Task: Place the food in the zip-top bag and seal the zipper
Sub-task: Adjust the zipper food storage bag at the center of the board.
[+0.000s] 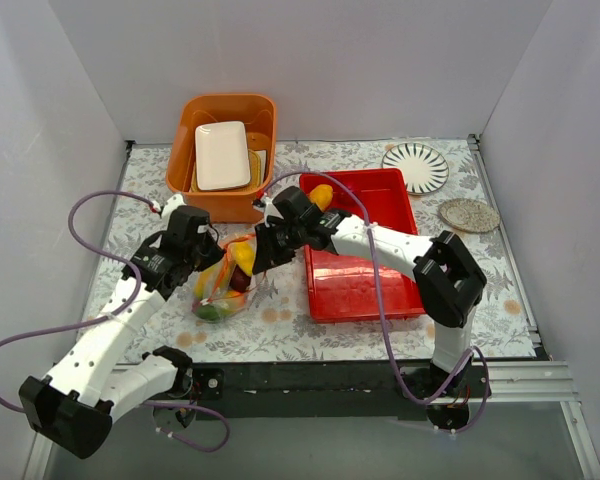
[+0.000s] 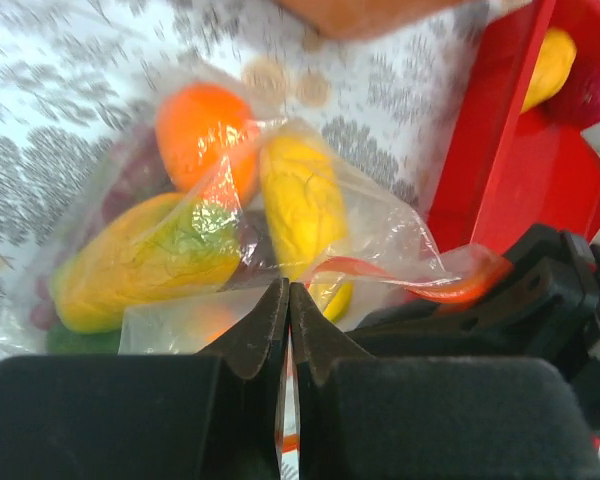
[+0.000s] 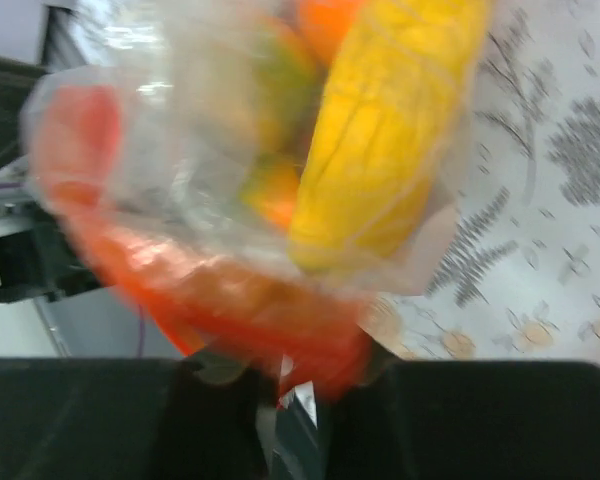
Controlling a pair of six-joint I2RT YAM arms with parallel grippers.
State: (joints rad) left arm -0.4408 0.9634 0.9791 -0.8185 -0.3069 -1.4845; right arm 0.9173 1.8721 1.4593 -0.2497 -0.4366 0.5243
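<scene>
- Zip-top bag [image 1: 220, 290] is lying on the patterned tablecloth [image 1: 280, 330] between the two grippers. Mangoes [image 2: 300, 210] and an orange [image 2: 205, 130] are sitting inside it.
- Left gripper [image 2: 288, 300] is pinching the clear film at its fingertips, with its fingers pressed together.
- Right gripper [image 3: 292, 385] is opening to let go of the zipper [image 2: 450, 293] — the orange-red strip is bunching right at its fingers.
- Red tray [image 1: 365, 270] is standing ahead and right of the left gripper, holding another mango [image 1: 321, 195].

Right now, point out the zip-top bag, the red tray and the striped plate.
zip-top bag [image 1: 218, 292], top external view, its fruit-filled middle.
red tray [image 1: 365, 285], top external view, bare floor near its front.
striped plate [image 1: 415, 167], top external view, its centre.
</scene>
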